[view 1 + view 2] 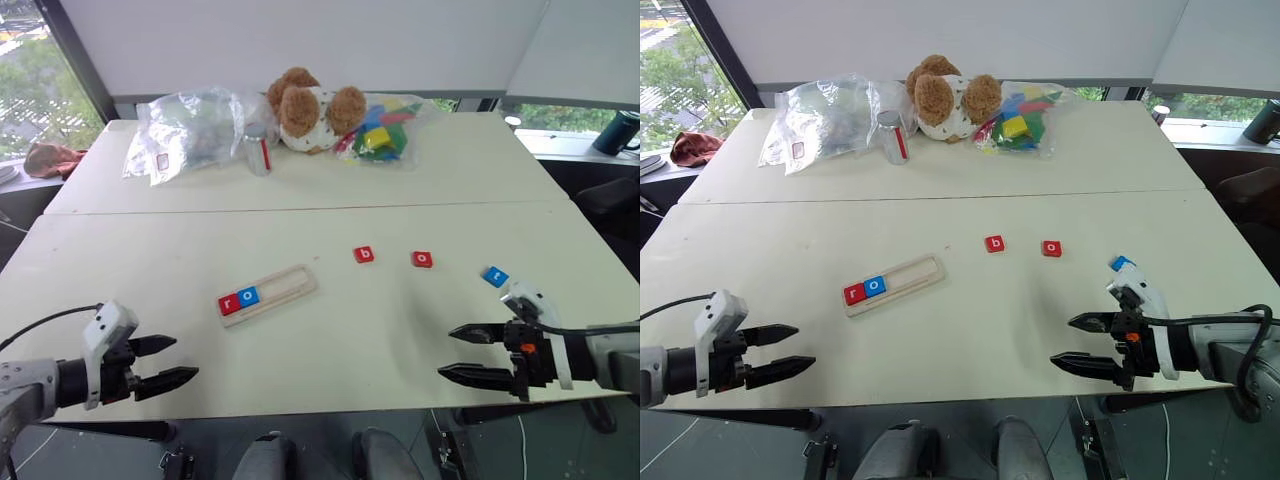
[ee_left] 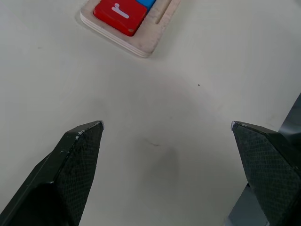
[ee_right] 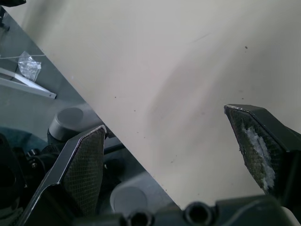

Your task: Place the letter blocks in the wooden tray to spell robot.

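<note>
White table (image 1: 330,330), two tops joined along a seam, under everything here. At the far edge, three large things in a row: crumpled clear plastic bag (image 1: 190,125) toward the left, brown teddy bear (image 1: 312,108) in the middle, bag of multicoloured toy blocks (image 1: 385,128) just beside the bear on its right. Small can with a red label (image 1: 259,152) upright between the clear bag and the bear.

Left gripper (image 1: 168,363) at the near left edge of the table, black fingers spread wide, nothing between them, pointed inward over bare tabletop. Right gripper (image 1: 472,353) at the near right edge, also spread wide and empty, pointed inward toward the left; in its wrist view, table edge running diagonally under the fingers.

Wooden tray (image 1: 268,294) on the near half of the table, a little left of centre, lying at a slant, well apart from both grippers. Inside, at its left end, red r tile (image 1: 229,304) and touching it blue o tile (image 1: 248,296); remaining part of the tray bare.

Outside the tray, flat on the table: red b tile (image 1: 364,254) to the right of the tray, red o tile (image 1: 422,259) near it further right, blue t tile (image 1: 495,276) still further right, just beyond the right gripper's wrist.
</note>
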You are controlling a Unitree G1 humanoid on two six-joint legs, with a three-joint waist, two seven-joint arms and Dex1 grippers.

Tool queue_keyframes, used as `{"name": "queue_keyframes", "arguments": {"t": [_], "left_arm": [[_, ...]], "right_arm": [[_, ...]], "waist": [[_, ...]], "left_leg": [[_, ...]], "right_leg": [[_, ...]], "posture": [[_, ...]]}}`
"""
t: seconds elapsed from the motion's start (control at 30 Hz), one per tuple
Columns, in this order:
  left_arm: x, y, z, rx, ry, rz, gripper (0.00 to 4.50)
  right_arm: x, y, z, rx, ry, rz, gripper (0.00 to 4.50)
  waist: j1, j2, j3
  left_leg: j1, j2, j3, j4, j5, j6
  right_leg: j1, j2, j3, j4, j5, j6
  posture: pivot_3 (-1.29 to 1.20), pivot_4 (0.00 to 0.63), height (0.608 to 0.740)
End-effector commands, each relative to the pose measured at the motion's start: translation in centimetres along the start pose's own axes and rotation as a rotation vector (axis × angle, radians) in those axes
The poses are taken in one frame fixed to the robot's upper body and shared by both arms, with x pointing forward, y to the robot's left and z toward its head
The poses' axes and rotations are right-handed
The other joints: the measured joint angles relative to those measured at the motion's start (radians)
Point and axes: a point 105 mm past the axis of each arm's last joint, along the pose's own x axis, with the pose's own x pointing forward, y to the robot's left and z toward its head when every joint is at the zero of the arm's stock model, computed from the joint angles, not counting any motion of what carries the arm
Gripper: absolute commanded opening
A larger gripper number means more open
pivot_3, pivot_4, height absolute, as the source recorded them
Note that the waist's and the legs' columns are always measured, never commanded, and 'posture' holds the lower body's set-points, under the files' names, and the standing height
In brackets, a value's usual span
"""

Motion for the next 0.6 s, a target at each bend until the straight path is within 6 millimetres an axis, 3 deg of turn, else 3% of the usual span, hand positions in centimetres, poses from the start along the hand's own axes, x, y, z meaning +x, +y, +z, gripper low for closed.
{"name": "queue_keyframes", "arguments": {"t": [0.03, 0.6], "left_arm": [[-0.22, 0.16, 1.02, 0.039, -0.033, 0.021, 4.5], [-0.58, 0.79, 1.27, 0.058, -0.039, 0.069, 4.5]], "right_arm": [[0.31, 0.01, 0.53, -0.026, -0.025, 0.007, 4.4], [0.87, -0.54, 0.72, -0.04, -0.03, 0.008, 4.4]], "waist": [[0.0, 0.0, 0.0], [-0.001, 0.0, 0.0]], "left_leg": [[0.0, 0.0, 0.0, 0.0, 0.0, 0.0], [0.0, 0.0, 0.0, 0.0, 0.0, 0.0]], "right_leg": [[0.0, 0.0, 0.0, 0.0, 0.0, 0.0], [0.0, 0.0, 0.0, 0.0, 0.0, 0.0]], "posture": [[0.0, 0.15, 0.74], [0.0, 0.15, 0.74]]}}
